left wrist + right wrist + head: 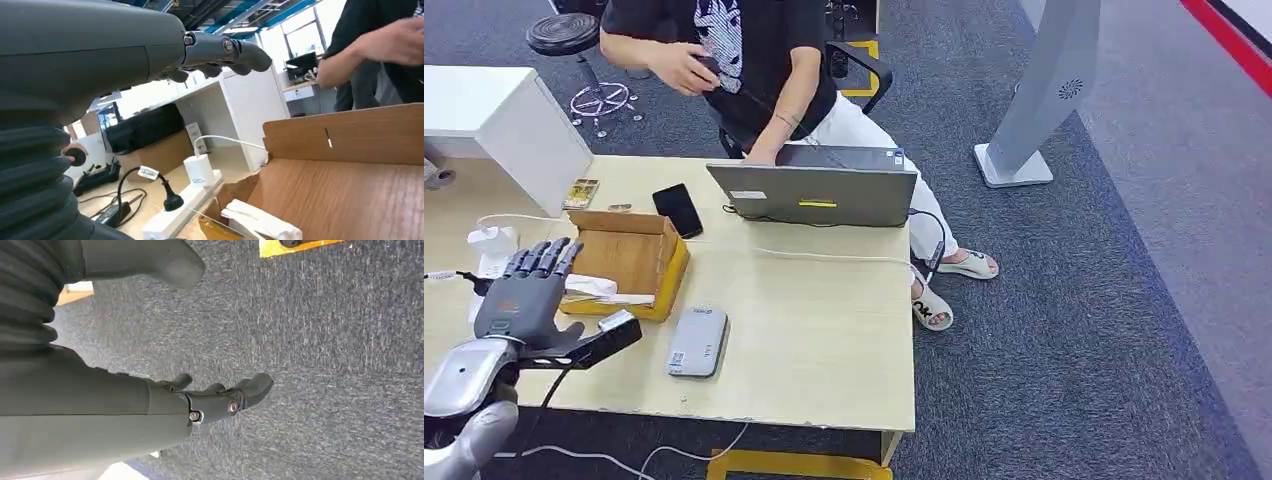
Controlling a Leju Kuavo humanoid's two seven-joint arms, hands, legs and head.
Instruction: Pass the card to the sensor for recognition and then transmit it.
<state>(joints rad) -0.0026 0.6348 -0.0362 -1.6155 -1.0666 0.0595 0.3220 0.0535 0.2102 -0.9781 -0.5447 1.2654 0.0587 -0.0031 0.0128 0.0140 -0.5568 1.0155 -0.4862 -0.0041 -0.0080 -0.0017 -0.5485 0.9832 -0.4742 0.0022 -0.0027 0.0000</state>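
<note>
Left hand [519, 300], fingers [544, 258] spread and empty, beside the cardboard box [629, 255] left of the grey sensor [697, 342] on the desk [824, 330]; card not discernible, so groping may snag the box flap.

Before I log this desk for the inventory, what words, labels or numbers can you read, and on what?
"120", possibly followed by a letter, on the white charger plugged into the power strip.
Label on the grey card reader: too small to read.
Stickers on the laptop lid: too blurred to read.
White tag on the black cable: unreadable.
Print on the person's black shirt: a graphic, no legible words.
</note>
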